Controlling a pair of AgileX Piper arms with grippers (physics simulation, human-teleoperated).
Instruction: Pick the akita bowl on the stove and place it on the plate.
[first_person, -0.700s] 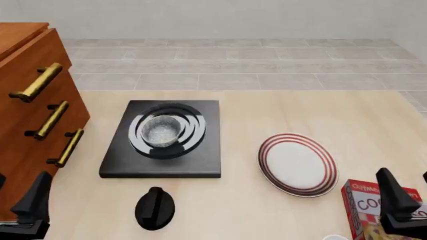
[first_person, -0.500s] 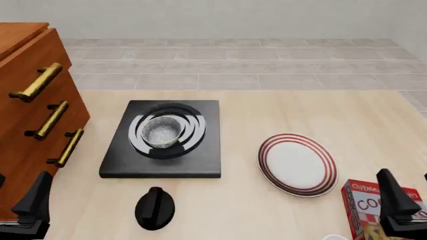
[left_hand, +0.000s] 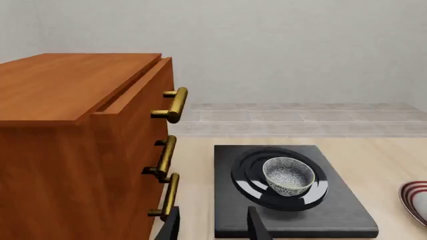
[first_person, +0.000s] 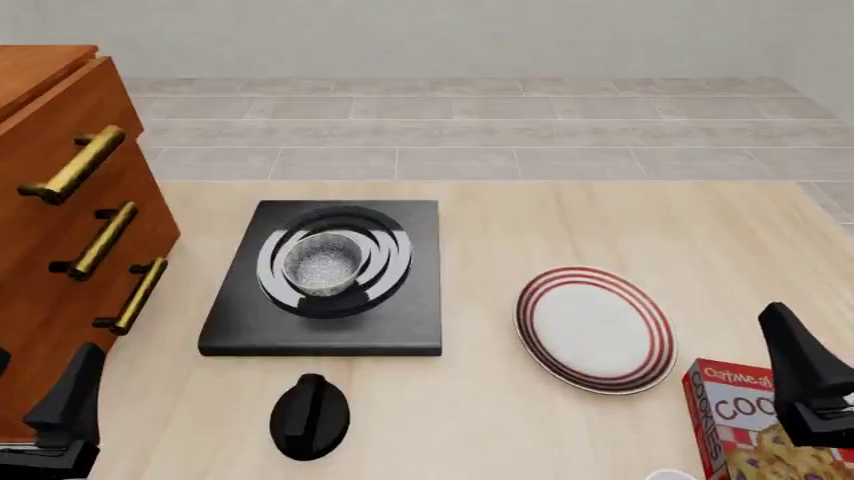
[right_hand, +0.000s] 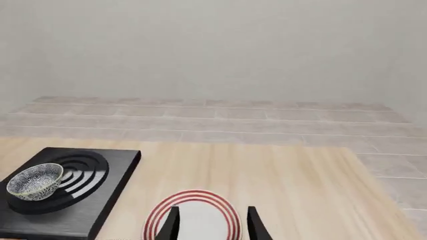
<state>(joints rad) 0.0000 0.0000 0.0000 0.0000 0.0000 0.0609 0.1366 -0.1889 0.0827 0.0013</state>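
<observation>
both claws, left claw (first_person: 60, 415) and right claw (first_person: 807, 385), are plain matte black with tapered, pointed fingers.

Your left claw (first_person: 60, 420) sits low at the tabletop's near left corner, only its dark body and one tapered finger showing in the front view. From its wrist camera, both fingertips (left_hand: 257, 227) stand parted with a clear gap between them, nothing held. Your right claw (first_person: 807, 385) is at the near right corner, raised a little. Its fingertips (right_hand: 255, 227) are likewise spread apart and empty.
</observation>
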